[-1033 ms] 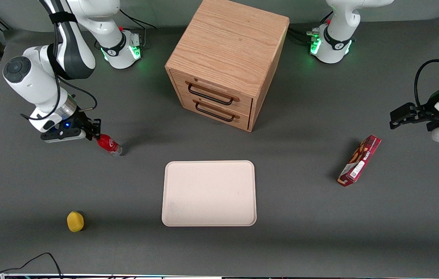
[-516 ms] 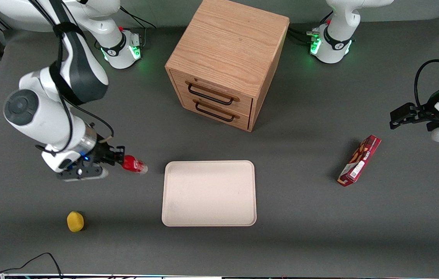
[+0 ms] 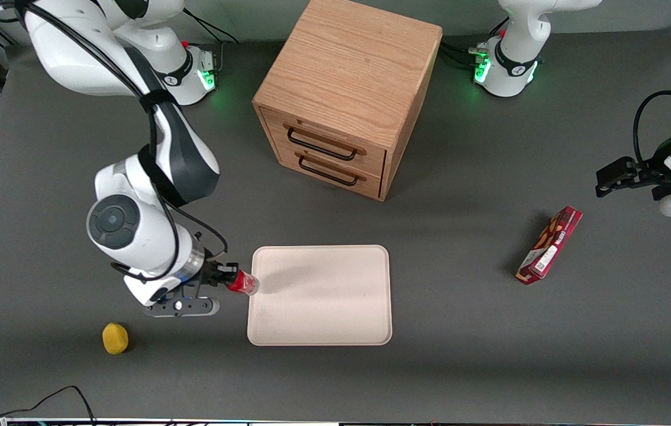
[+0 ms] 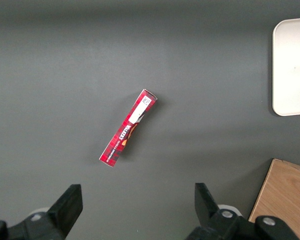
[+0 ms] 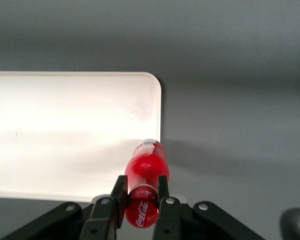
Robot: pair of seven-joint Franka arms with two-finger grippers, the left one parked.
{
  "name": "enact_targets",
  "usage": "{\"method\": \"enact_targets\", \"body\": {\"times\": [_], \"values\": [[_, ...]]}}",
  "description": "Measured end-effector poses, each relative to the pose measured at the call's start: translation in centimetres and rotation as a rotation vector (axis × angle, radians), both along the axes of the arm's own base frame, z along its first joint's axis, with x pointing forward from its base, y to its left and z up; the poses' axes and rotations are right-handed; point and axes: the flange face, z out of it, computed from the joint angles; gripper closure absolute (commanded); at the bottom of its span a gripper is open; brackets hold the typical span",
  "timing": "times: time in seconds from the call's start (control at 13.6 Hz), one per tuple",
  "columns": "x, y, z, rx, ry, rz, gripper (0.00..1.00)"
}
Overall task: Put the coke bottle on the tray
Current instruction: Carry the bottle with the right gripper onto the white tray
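My gripper (image 3: 230,278) hangs above the table at the tray's (image 3: 335,313) edge toward the working arm's end, its two black fingers (image 5: 119,192) pinching the coke bottle (image 3: 242,282) around its upper body. The bottle is clear of the table and carried hanging nearly upright, red cap end back toward my wrist and clear base pointing down by the tray's rim. In my right wrist view the coke bottle (image 5: 145,176) shows its white script label between my gripper's (image 5: 141,196) pads, and its clear base sits right at the border of the cream-pink tray (image 5: 65,130), whose flat surface is bare apart from a faint shadow.

The tray lies flat on the grey table, nearer the front camera than the wooden drawer cabinet (image 3: 347,94), which stands with two black-handled drawers facing the tray. A small yellow lemon-like object (image 3: 115,338) rests on the table nearer the front camera than my gripper, well apart from the tray. A red snack box (image 3: 549,245) lies toward the parked arm's end of the table, well apart from the tray; the left wrist view shows the same red snack box (image 4: 128,129) lying flat and slantwise, with a corner of the tray (image 4: 292,70) at the frame's edge.
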Motion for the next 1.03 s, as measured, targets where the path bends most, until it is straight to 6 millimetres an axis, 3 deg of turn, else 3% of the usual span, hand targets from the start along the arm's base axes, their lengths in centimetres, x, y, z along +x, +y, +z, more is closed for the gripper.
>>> {"method": "enact_targets", "body": {"times": [0.37,0.81,0.96,1.03], "values": [[1.1,1.6,-1.1,-0.013,-0.028,-0.006,1.0],[2.1,3.2,-5.5,0.004,-0.064,-0.008,1.0],[2.2,3.3,-5.7,0.002,-0.067,-0.007,1.0],[2.3,3.1,-5.6,0.002,-0.071,-0.01,0.03]]}}
